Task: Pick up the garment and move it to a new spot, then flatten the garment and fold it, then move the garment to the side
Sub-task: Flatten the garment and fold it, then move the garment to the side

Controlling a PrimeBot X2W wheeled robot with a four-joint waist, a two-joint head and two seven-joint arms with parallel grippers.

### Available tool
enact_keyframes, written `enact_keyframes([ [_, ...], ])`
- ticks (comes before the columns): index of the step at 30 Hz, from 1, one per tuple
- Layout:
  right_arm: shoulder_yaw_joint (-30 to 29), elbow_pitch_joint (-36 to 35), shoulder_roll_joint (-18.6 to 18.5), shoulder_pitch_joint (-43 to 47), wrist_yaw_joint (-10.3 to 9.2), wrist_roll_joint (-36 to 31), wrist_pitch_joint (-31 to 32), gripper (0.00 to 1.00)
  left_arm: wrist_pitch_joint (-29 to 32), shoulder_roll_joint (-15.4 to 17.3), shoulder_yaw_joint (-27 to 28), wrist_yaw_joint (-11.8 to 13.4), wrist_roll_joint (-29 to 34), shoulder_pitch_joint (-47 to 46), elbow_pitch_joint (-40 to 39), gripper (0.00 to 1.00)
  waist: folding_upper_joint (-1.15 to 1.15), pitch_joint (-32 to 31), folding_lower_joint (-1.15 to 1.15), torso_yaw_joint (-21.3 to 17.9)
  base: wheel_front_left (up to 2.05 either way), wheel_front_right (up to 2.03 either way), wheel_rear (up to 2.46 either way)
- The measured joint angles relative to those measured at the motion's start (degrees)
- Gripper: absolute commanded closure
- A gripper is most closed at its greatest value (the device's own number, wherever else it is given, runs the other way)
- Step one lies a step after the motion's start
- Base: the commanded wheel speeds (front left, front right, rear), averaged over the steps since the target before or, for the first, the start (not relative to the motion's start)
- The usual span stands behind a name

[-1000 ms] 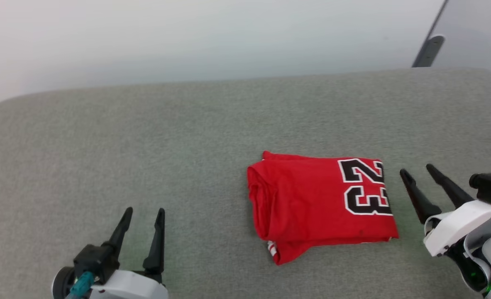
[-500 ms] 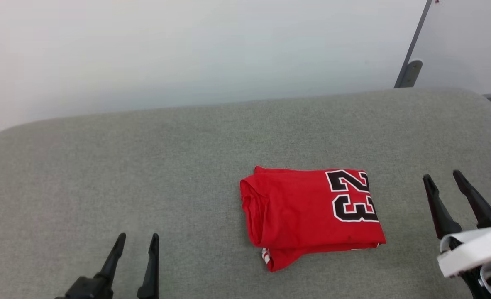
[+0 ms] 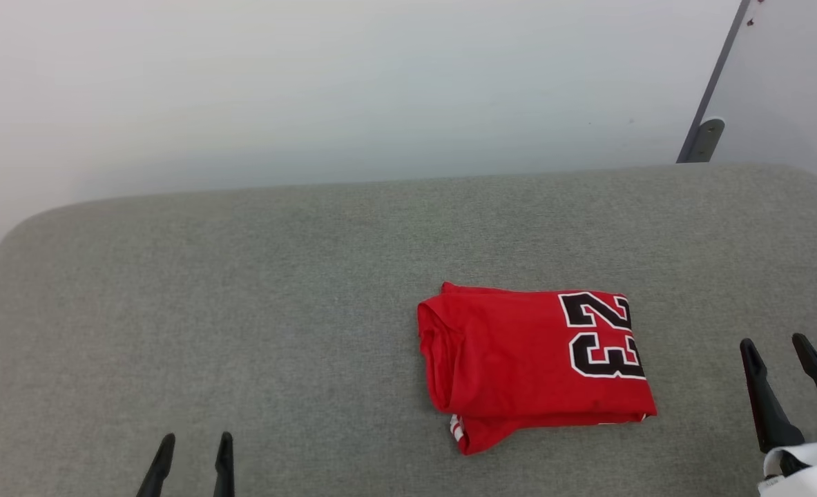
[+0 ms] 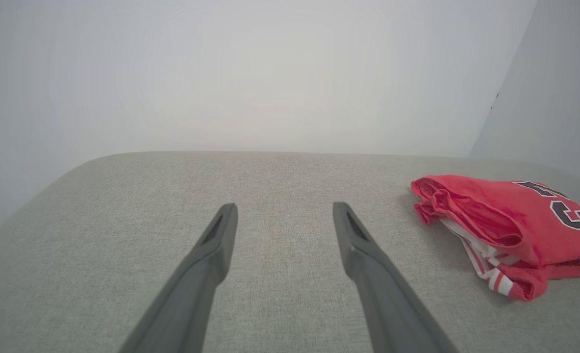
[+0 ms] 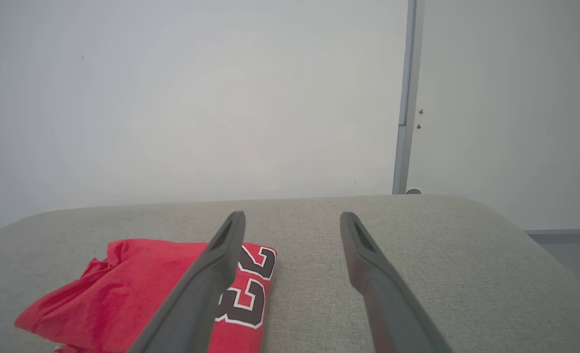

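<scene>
The garment lies folded into a compact red rectangle on the grey cushioned surface, right of centre, its black "23" turned sideways at its right end and a bit of striped trim peeking out below. My left gripper stands open near the front edge, far left of the garment, nothing between its fingers. My right gripper is open too, just right of the garment and apart from it. In the right wrist view one of its fingers crosses in front of the number.
A pale wall rises behind the surface. A grey door frame with a small stop at its foot stands at the back right. The cushion's rounded corners fall away at the far left and right.
Both grippers have drawn back toward the bottom of the head view, the right one away from the garment's right end. The head view itself has shifted. The garment lies as it was.
</scene>
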Motion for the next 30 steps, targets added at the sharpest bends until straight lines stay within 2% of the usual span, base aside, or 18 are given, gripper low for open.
enact_keyframes([
  [12,-1.2,-1.8,0.7,1.7,0.0,-0.8,0.1,0.0,0.0,-0.8,0.1,0.0,0.1,0.3,-1.3,0.0,0.0,0.3,0.0,1.5,0.0,0.0,0.0],
  [18,0.2,-0.5,1.6,-0.6,0.0,-0.2,2.8,0.0,0.0,-1.0,-0.2,0.0,0.2,0.0,-1.0,0.0,0.0,0.8,0.0,2.2,0.0,0.0,0.0],
  [23,3.0,2.3,0.8,-7.2,0.0,-0.6,10.9,0.0,0.0,-1.3,-1.2,0.0,0.3,-1.8,-0.7,0.0,0.0,2.0,0.0,2.8,0.0,0.0,0.0],
  [30,10.8,5.5,-5.6,-17.6,0.0,0.4,31.7,0.0,0.0,-1.7,-2.9,0.0,0.4,-6.2,0.6,0.0,0.0,5.5,0.0,3.6,0.0,0.0,0.0],
])
